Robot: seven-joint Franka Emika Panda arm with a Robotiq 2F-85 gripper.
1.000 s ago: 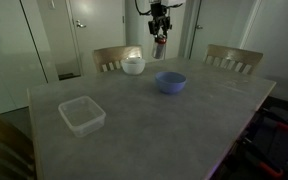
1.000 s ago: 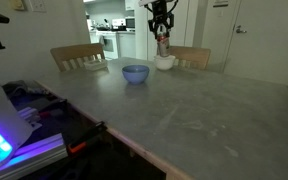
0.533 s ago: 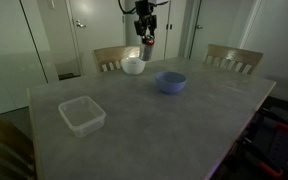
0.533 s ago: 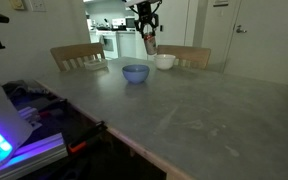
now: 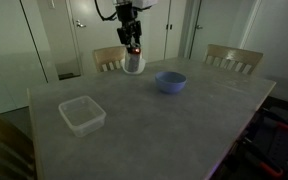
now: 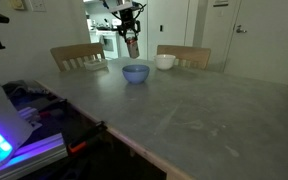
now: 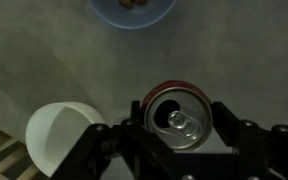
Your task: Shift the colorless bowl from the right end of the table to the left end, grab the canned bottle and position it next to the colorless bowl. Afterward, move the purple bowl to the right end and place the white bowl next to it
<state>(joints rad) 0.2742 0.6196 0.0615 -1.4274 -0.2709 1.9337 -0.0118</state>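
Grey surface, 2 chairs behind, doors beyond.
In an exterior view: colorless bowl at near end; purple bowl and white bowl at far edge.
In an exterior view: canned bottle held aloft, upright.
Wrist view: fingers clamped on canned bottle, white bowl beside it.

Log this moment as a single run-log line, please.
gripper: shut on can, above table | clear bowl: on table, apart | purple bowl, white bowl: on table
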